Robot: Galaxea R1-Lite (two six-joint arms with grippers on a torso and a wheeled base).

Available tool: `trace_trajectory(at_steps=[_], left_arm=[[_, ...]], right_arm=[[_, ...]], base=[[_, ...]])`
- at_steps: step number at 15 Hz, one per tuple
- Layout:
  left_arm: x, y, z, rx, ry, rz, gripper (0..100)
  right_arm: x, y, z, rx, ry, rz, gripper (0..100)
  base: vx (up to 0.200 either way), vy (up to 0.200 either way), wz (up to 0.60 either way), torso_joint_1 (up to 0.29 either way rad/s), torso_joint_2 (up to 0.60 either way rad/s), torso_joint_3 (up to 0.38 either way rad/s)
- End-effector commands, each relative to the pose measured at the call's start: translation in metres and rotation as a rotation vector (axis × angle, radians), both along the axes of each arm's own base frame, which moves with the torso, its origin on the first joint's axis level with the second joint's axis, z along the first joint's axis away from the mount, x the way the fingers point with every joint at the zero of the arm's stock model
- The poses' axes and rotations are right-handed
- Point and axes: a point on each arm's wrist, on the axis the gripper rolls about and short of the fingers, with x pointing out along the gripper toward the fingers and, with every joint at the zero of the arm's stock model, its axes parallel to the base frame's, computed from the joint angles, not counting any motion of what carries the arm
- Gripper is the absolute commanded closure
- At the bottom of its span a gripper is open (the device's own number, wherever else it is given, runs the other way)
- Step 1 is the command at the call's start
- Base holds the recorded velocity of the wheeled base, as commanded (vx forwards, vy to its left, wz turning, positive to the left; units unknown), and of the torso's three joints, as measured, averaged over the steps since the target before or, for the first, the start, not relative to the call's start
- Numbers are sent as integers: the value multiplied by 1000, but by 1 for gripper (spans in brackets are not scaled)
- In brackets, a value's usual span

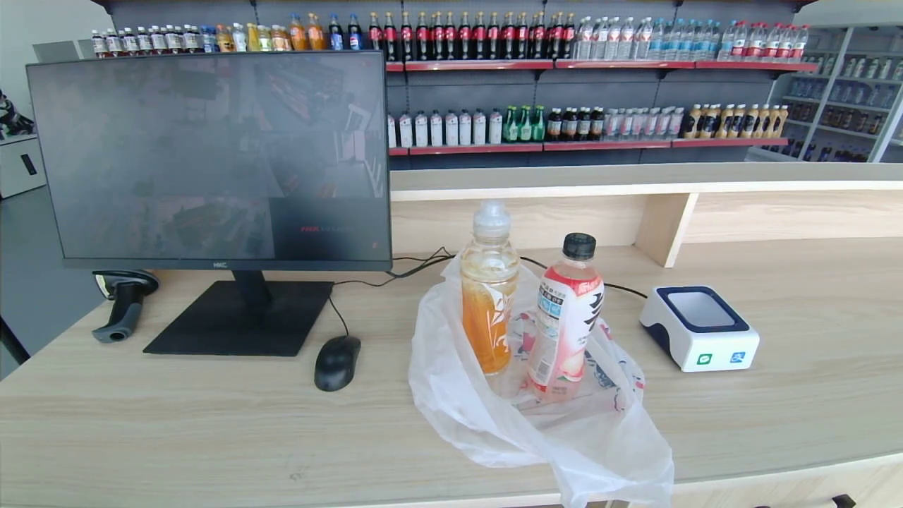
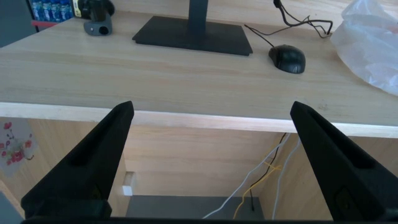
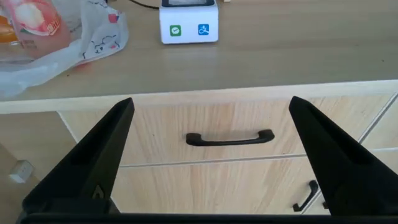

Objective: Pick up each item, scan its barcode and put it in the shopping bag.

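Orange bottle (image 1: 488, 296) and pink bottle (image 1: 566, 317) stood upright inside the shopping bag (image 1: 458, 395) by the worktop's (image 1: 776, 423) front edge, above and beyond the wide-open left gripper (image 2: 211, 109) and right gripper (image 3: 211, 102), the right one looking nearer.

L pincer (image 2: 211, 109) wide open, empty, pointing fwd, both prongs in view. R pincer (image 3: 210, 102) likewise: spread wide, nothing held.

Left gripper (image 2: 211, 107), right gripper (image 3: 210, 101): matte black, wedge-shaped.
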Motion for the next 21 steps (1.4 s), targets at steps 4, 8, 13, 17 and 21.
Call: trace_trajectory(at_steps=[4, 8, 13, 17, 21], left_arm=[[0, 0, 0, -2, -3, 0, 0], [0, 0, 1, -4, -6, 0, 0], [0, 0, 1, -5, -6, 3, 0], [0, 0, 1, -8, -6, 3, 0], [0, 0, 0, -1, 0, 0, 0]], right_arm=[[-4, 2, -9, 64, -48, 18, 0], [-4, 2, -9, 50, -46, 19, 0], [-4, 2, -9, 41, -46, 19, 0], [-4, 2, -9, 36, -46, 21, 0], [-4, 2, -9, 33, -46, 21, 0]], base=[[0, 0, 0, 0, 0, 0], [-100, 0, 0, -1, -1, 0], [-200, 0, 0, 3, 0, 1], [-200, 0, 0, -2, 2, 2], [-50, 0, 0, 1, 1, 1]])
